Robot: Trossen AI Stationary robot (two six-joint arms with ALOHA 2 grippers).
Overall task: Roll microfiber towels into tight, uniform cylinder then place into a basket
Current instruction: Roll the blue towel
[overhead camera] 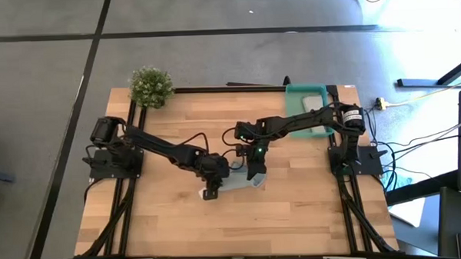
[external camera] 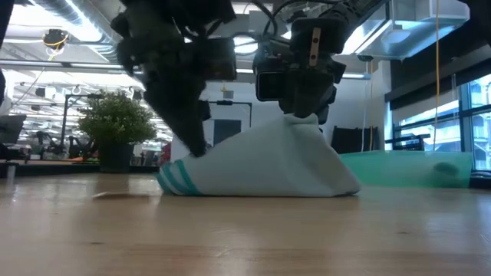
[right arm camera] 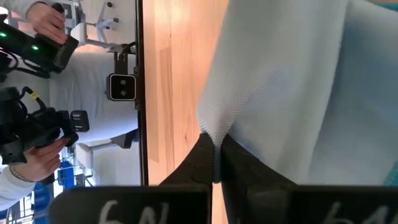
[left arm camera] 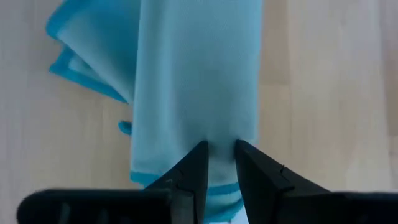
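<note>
From above we see the light blue towel (overhead camera: 236,185) mid-table, the teal basket (overhead camera: 306,91) at the far right corner. Level view: the right gripper (external camera: 304,113) lifts a pinched peak. Left wrist: the left gripper (left arm camera: 220,163) is part open at the cloth's edge. Right wrist: fingers (right arm camera: 233,163) closed on cloth.

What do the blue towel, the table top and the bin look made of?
Light blue towel: soft fine-knit cloth, matte, darker blue stitched edge; likely microfiber.
Table top: pale wood planks, visible grain and seams, smooth, slight sheen.
Teal bin: looks like moulded plastic; its wall appears translucent in the low view.
</note>
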